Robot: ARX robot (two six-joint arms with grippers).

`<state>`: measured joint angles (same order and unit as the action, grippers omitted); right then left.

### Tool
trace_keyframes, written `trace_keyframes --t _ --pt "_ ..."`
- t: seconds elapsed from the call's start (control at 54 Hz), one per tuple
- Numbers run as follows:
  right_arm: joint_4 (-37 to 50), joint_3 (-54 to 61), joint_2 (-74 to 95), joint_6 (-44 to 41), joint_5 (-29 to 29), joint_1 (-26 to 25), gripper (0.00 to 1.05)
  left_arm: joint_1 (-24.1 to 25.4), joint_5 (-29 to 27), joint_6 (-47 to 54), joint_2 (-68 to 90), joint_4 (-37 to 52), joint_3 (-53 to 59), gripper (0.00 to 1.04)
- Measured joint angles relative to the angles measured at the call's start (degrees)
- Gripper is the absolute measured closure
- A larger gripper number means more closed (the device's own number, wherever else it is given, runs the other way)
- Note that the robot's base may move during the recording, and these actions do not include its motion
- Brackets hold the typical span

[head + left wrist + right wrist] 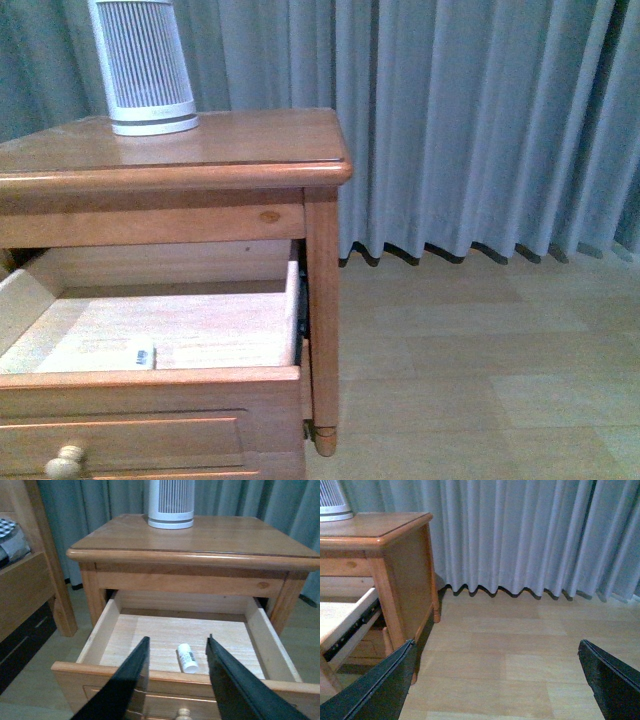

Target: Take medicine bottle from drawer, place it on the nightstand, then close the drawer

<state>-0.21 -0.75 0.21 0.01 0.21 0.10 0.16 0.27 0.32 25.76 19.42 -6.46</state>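
Recording the left gripper (178,637) hanging above the front rim of the open drawer (98,630), pointing down and inward, jaws standing wide apart and holding nothing. Finding the medicine bottle (187,658) lying on its side on the pale floor of the drawer, below the gripper and within the gap between its two fingers, sitting nearer one finger than the other and touching neither. Noting the long axis running roughly along the gripper's line of reach, slightly skewed, and so crossing the line on which the jaws close. Judging a squeeze across the narrow body as feasible after a plain descent, with a small sideways trim and perhaps a slight turn of the wrist. Confirming from the front view the same bottle (141,354) resting just behind the front of the drawer, close enough to be calling for care against clipping the rim on the way down. Recording the right gripper (496,642) likewise spread wide and empty, hanging over bare floor (520,670) beyond the side of the nightstand (407,565), well apart from the inside of the drawer, with no bottle in its view. Judging the left arm as the nearer one for the pick. Noting a ribbed white tower (171,502) standing at the far part of the nightstand top, beyond the gripper, with bare wood lying nearer.
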Motion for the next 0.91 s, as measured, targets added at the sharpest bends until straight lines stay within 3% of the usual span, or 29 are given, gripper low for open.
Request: trace_keyframes --t 0.741,0.815,0.907 --pt "0.1 0.0 0.0 0.0 -0.3 -0.1 0.07 -0.1 -0.3 -0.2 -15.8 -9.4 6.0 1.02" --pt "0.1 0.0 0.0 0.0 -0.3 -0.1 0.07 -0.1 -0.3 -0.2 -22.4 -17.9 5.9 1.02" --pt "-0.3 -0.1 0.4 0.3 -1.7 -0.3 0.07 -0.1 -0.3 -0.2 -25.2 -19.2 5.9 1.02"
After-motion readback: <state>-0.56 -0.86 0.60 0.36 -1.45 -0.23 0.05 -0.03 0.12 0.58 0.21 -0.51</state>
